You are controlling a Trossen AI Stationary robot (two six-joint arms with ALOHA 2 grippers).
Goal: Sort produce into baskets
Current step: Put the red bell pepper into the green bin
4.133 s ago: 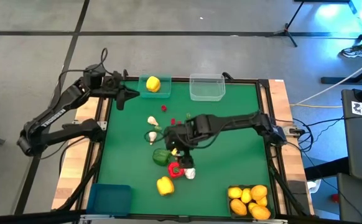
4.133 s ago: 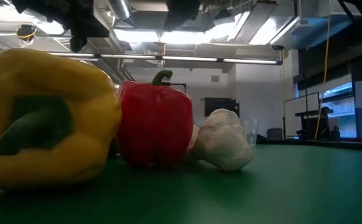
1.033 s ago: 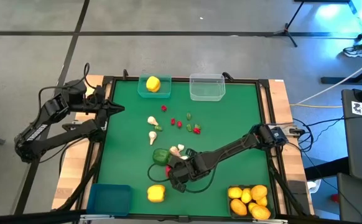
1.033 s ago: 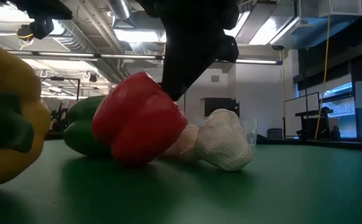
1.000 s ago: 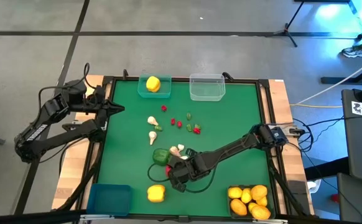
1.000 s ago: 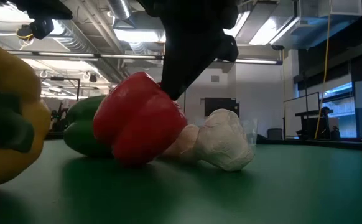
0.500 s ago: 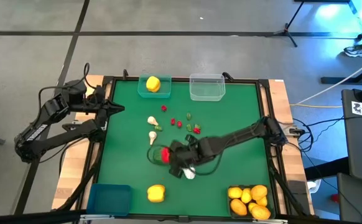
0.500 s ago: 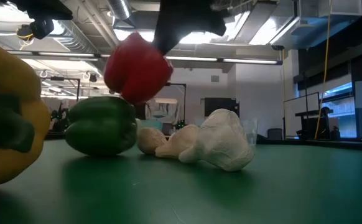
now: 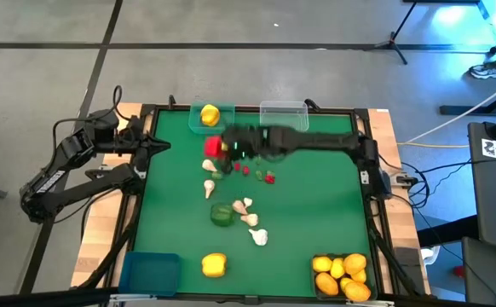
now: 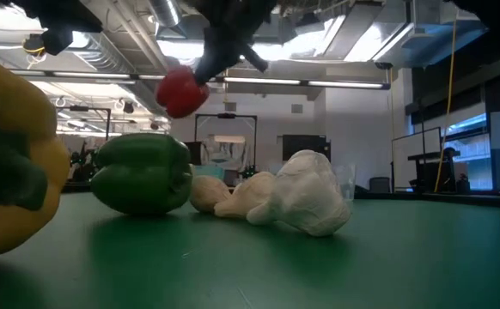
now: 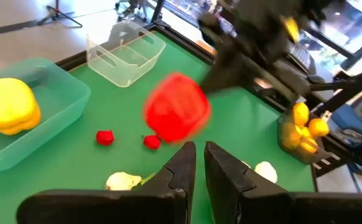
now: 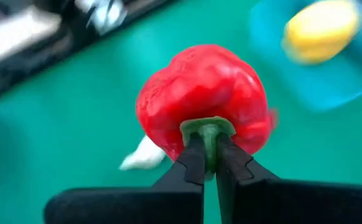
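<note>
Pepper (image 9: 213, 146) aloft in right gripper (image 9: 224, 146), just before far-left bin (image 9: 195, 124); left gripper (image 9: 164, 146) at table's left edge.

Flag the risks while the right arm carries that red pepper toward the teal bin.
1. The right gripper pinches the red pepper only by its thin green stem; mid-air, it could swing or slip out.
2. The teal bin already holds a yellow pepper, so a drop could bounce off it.
3. The left gripper waits nearby, shut; clearance may be tight.
</note>
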